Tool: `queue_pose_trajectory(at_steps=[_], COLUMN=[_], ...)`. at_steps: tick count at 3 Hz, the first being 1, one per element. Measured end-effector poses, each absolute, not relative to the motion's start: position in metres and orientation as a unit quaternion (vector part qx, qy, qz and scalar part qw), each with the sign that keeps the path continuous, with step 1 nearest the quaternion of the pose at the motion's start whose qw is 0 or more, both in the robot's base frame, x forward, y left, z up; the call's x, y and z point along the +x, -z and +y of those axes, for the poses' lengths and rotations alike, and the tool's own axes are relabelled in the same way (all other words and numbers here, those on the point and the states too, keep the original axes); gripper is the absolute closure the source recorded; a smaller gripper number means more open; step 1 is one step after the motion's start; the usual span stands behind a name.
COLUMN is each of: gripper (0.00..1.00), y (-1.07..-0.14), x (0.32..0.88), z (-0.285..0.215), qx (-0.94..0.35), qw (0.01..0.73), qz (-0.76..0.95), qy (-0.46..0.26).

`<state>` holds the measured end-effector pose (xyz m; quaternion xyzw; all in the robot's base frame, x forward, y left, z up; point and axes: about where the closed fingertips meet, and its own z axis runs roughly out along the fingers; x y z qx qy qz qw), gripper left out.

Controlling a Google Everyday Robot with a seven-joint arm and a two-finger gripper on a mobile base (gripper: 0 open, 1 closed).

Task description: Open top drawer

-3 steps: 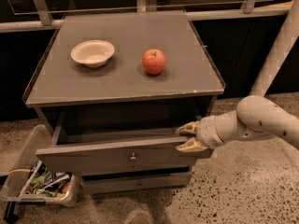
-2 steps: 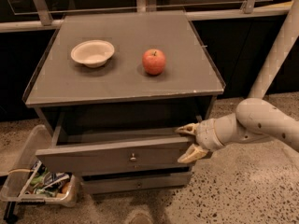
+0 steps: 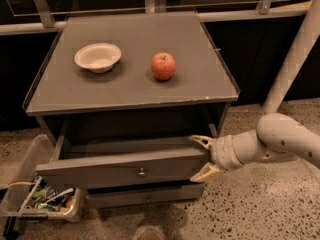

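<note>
Grey-brown wooden top drawer with a round metal knob (image 3: 100,171): pulled partly out.
My tan gripper (image 3: 204,157): at the drawer's right end, fingers spread wide, holding nothing.

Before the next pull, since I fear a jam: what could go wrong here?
The gripper sits at the top drawer's right end, fingers spread above and below the front, well away from the centre knob. An off-centre pull may skew and bind it. A jolt could also set the apple rolling on the cabinet top.
</note>
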<state>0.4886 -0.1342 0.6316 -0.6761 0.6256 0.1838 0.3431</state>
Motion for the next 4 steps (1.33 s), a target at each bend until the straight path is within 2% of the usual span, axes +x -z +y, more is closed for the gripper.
queue_pose_trajectory(at_steps=[2, 3, 4], gripper=[0.83, 1.00, 0.82], y=[-0.642, -0.641, -0.653], x=[0.489, 0.473, 0.465], z=[-0.134, -0.139, -0.131], qx=[-0.676, -0.676, -0.676], qw=[0.343, 0.343, 0.362], qz=[0.626, 0.627, 0.619], qy=[-0.184, -0.182, -0.171])
